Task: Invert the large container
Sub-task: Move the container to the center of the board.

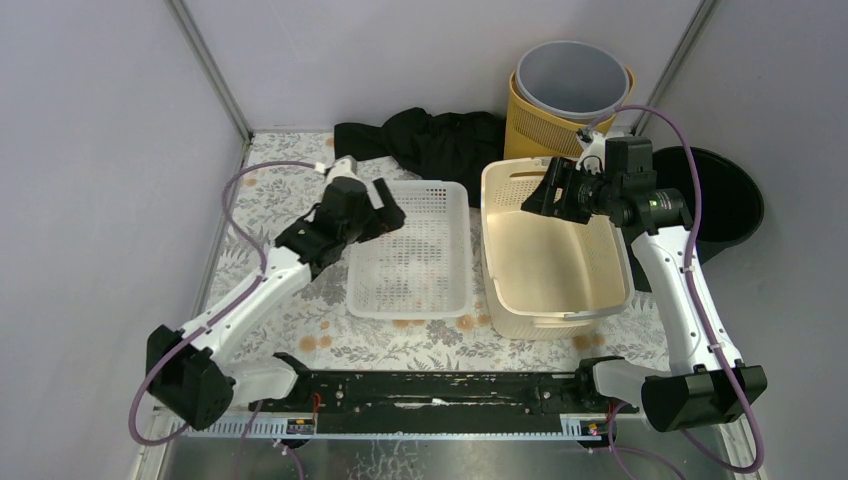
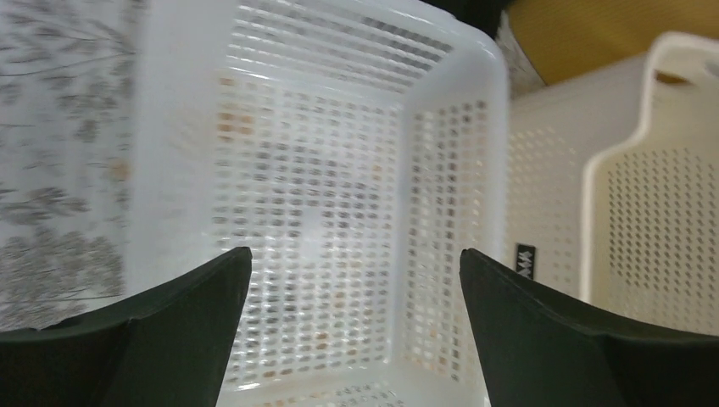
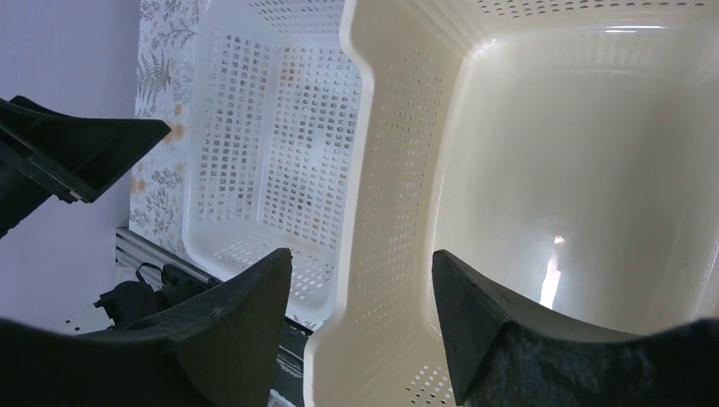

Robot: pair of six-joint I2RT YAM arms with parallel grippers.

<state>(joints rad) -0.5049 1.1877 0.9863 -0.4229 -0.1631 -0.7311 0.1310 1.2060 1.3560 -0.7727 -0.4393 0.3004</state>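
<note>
Apparently right hand (image 3: 360, 256) hovers over container (image 3: 576, 153) opening, short of the wall.

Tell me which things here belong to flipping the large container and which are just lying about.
Job: large cream perforated plastic basket; right gripper hovering over its opening.
Lying about: shallow white plastic mesh basket; black cloth; grey round bucket; yellow slatted bin; black round tub.

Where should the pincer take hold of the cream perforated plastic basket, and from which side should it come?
Probably the rim of the cream perforated plastic basket, on its left side wall, from above: one finger inside, one outside. That wall is upright and thin, the top is open, and the right pincer hangs open near it.
</note>
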